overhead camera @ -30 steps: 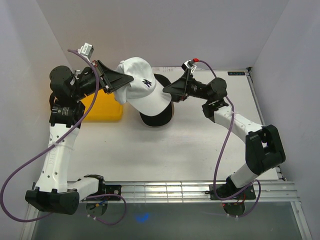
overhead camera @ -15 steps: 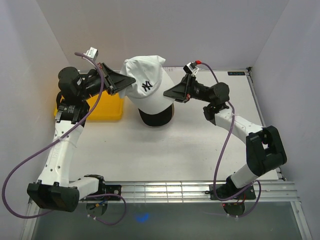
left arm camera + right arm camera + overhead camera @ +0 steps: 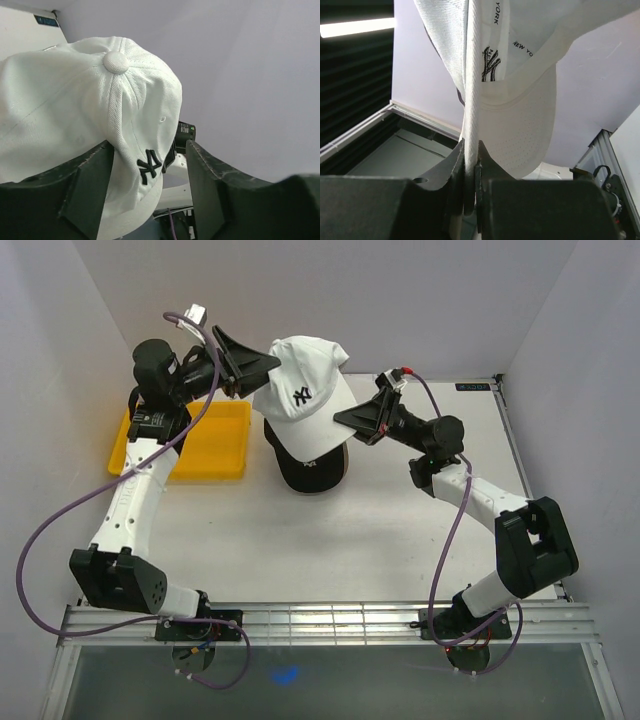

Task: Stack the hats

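A white hat [image 3: 305, 400] with a black embroidered logo hangs in the air at the back centre, above a black hat [image 3: 312, 470] that rests on the table. My right gripper [image 3: 345, 421] is shut on the white hat's right edge; in the right wrist view the fabric [image 3: 470, 125] is pinched flat between its jaws [image 3: 470, 167]. At the hat's left side my left gripper [image 3: 268, 364] stands open. In the left wrist view the white hat [image 3: 100, 100] leans on one finger [image 3: 90, 185], with a wide gap to the other finger [image 3: 210, 190].
A yellow tray [image 3: 200, 445] lies on the table at the back left, under my left arm. White walls close in at the back and both sides. The table's metal rail [image 3: 330, 618] runs along the near edge by the arm bases.
My left gripper has opened and let go of the white hat. My right gripper has shut on the hat's edge. The hat has risen and shifted right; my left arm has swung back.
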